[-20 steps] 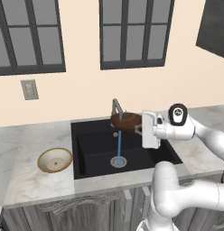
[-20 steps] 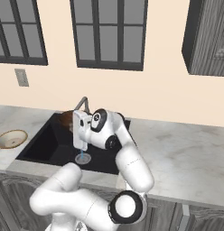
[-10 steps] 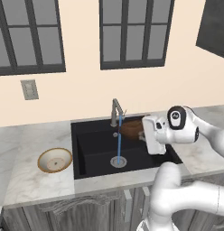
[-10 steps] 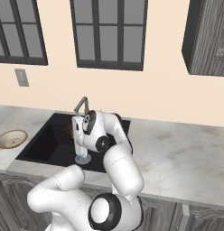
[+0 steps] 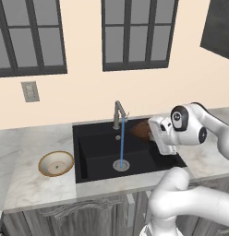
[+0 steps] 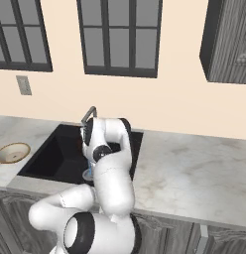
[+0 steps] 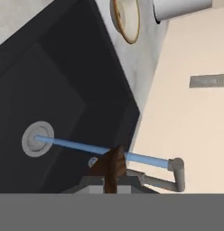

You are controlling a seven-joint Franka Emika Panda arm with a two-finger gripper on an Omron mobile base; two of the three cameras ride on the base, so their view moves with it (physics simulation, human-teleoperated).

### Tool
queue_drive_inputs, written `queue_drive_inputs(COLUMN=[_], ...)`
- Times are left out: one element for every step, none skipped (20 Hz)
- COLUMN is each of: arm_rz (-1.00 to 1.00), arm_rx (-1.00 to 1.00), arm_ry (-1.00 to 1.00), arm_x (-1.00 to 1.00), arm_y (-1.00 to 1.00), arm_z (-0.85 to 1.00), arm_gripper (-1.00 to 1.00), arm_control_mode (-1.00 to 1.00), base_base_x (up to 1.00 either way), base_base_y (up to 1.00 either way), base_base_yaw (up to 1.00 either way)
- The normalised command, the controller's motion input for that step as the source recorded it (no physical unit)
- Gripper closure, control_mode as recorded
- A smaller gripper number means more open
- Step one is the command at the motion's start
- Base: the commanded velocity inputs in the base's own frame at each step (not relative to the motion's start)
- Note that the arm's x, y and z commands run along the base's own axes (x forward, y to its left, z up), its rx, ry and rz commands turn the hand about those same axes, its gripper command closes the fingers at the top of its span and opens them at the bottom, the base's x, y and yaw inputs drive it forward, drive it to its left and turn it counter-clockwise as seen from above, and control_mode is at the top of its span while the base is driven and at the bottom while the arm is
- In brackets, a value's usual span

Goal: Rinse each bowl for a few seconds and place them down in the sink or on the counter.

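Observation:
My gripper [image 5: 151, 132] is shut on the rim of the dark brown bowl [image 5: 141, 130], holding it over the right part of the black sink [image 5: 95, 146], just right of the water stream [image 5: 122, 143]. In the hand view the dark brown bowl [image 7: 112, 166] shows edge-on between the fingers of my gripper [image 7: 112, 184], right beside the stream [image 7: 82, 147]. The tan-rimmed bowl [image 5: 55, 163] sits upright on the counter [image 5: 28, 184] left of the sink; it also shows as the tan bowl [image 6: 12, 153] and the tan bowl [image 7: 127, 18].
Water runs from the grey tap [image 5: 118, 113] onto the round silver drain [image 5: 121, 165]. A wall outlet [image 5: 30, 91] is above the left counter. Wide counter [image 6: 194, 168] stretches right of the sink. Windows line the back wall.
The hand has drawn back to the right with the dark brown bowl, carrying it away from the tap's spout. Water keeps running; the tan bowl has not moved.

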Motion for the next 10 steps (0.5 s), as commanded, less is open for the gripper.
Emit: queue_drive_inputs(arm_rz=[-0.07, -0.08, -0.10, -0.11, -0.13, -0.16, -0.19, -0.21, -0.23, -0.25], arm_rx=[-0.24, -0.23, -0.21, -0.19, -0.17, -0.14, -0.12, -0.10, -0.07, -0.06], arm_ry=[-0.05, -0.02, 0.00, 0.00, 0.00, 0.01, 0.06, 0.08, 0.09, 0.10], arm_x=[0.00, 0.00, 0.00, 0.00, 0.00, 0.00, 0.00, 0.00, 0.00, 0.00], arm_y=[-0.59, -0.61, -0.62, -0.64, -0.65, -0.68, -0.72, -0.71, -0.70, -0.69], arm_z=[0.43, 0.40, 0.35, 0.31, 0.29, 0.31, 0.29, 0.29, 0.29, 0.32], arm_gripper=[1.00, 1.00, 1.00, 1.00, 1.00, 1.00, 1.00, 1.00, 1.00, 1.00], arm_control_mode=[-1.00, -1.00, -1.00, -1.00, -1.00, -1.00, -1.00, -1.00, -1.00, -1.00], base_base_x=[0.00, 0.00, 0.00, 0.00, 0.00, 0.00, 0.00, 0.00, 0.00, 0.00], base_base_y=[0.00, 0.00, 0.00, 0.00, 0.00, 0.00, 0.00, 0.00, 0.00, 0.00], base_base_yaw=[0.00, 0.00, 0.00, 0.00, 0.00, 0.00, 0.00, 0.00, 0.00, 0.00])
